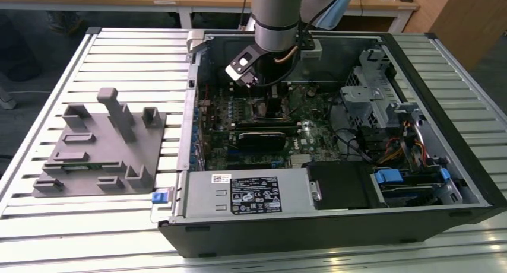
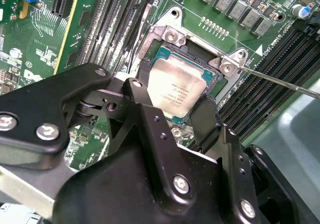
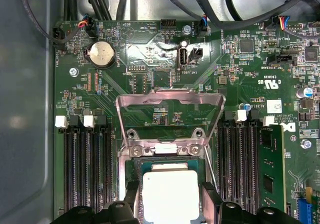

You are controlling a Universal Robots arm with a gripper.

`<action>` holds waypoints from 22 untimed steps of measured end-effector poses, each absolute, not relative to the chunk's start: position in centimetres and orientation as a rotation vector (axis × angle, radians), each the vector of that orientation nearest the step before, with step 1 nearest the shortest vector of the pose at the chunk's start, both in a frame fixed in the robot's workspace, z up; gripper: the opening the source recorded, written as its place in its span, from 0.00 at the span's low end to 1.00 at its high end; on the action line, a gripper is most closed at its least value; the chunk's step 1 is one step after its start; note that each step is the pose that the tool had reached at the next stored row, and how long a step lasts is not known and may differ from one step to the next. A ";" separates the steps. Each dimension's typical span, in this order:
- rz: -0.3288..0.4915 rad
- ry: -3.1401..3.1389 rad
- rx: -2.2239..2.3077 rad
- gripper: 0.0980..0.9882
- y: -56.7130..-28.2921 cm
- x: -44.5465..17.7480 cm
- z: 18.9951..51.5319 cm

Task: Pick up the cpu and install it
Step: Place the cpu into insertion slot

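End effector: black, low over the motherboard. Its two fingers are open beside two opposite edges of the cpu.
Cpu: flat, with the pale silvery top upward. It lies in the opening of the socket, between the fingers; if it is fully seated, I cannot tell.
Load plate: the metal frame is folded open and stands raised on its hinge just beside the socket.
Memory slots: long black rows on both sides of the socket. One green module stands in the outer row.
Arm: it reaches from above down into the open computer case.
Grey fixture: on the slatted tabletop, beside the case on the exterior view's left.
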State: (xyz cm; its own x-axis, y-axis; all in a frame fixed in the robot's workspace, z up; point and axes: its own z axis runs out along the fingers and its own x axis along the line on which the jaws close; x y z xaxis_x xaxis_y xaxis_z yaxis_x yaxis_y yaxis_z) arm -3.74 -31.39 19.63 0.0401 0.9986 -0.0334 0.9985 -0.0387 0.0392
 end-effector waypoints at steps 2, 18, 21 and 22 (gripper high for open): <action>0.005 2.142 2.228 0.56 -31.4 -3.7 19.6; 0.019 2.148 2.235 0.56 -31.2 -3.7 19.5; 0.019 2.148 2.235 0.56 -31.2 -3.7 19.6; 0.018 2.148 2.235 0.56 -31.2 -3.7 19.6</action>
State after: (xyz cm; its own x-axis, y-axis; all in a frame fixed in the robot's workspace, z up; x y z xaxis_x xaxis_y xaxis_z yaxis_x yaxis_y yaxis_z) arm -3.74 -31.23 19.64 0.0401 0.9990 -0.0206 0.9985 -0.0393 0.0385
